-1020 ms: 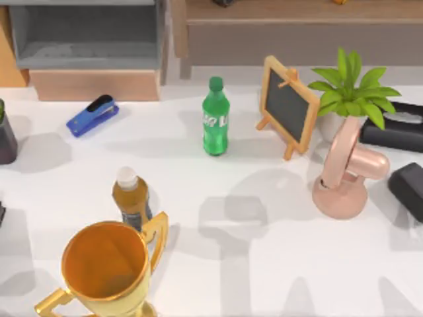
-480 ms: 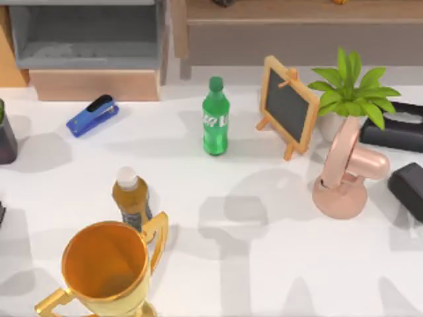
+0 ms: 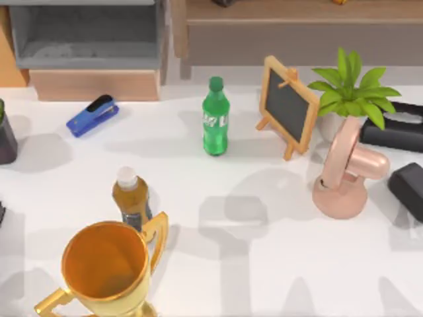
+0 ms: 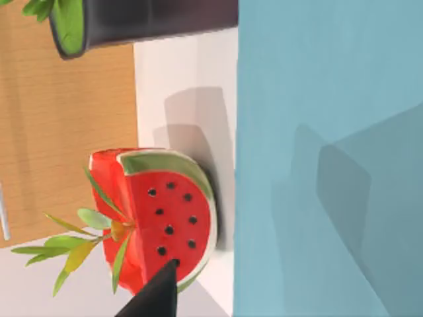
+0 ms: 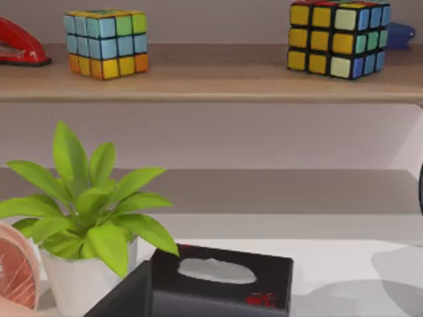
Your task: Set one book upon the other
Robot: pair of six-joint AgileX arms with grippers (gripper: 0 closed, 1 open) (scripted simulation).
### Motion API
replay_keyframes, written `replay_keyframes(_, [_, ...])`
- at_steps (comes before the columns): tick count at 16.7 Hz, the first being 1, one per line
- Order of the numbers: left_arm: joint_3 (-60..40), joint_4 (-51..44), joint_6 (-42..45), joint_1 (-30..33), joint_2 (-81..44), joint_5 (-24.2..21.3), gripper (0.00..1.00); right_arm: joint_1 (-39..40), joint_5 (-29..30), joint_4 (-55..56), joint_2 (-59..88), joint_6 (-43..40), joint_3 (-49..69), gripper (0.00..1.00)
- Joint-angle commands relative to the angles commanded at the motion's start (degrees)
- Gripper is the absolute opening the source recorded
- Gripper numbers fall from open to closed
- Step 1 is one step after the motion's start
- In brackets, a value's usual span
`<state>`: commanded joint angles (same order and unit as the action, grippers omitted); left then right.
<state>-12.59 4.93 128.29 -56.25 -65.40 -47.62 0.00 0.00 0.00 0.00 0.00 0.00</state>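
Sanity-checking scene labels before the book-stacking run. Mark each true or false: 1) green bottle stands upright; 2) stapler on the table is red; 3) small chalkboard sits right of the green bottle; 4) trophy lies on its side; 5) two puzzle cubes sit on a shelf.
1) True: the green bottle stands upright.
2) False: the stapler on the table is blue.
3) True: the chalkboard is to the bottle's right in the top view.
4) False: the trophy stands upright, cup opening upward.
5) True: two puzzle cubes sit on a shelf in the right wrist view.

light: bright, even | shadows: soft grey on table | focus: sharp
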Motion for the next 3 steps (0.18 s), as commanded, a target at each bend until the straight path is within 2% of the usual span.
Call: replay_keyframes(3, [0.00, 0.00, 0.00, 0.00, 0.00, 0.00, 1.00, 0.00, 0.00, 0.00, 0.00, 0.00, 0.00, 1.00])
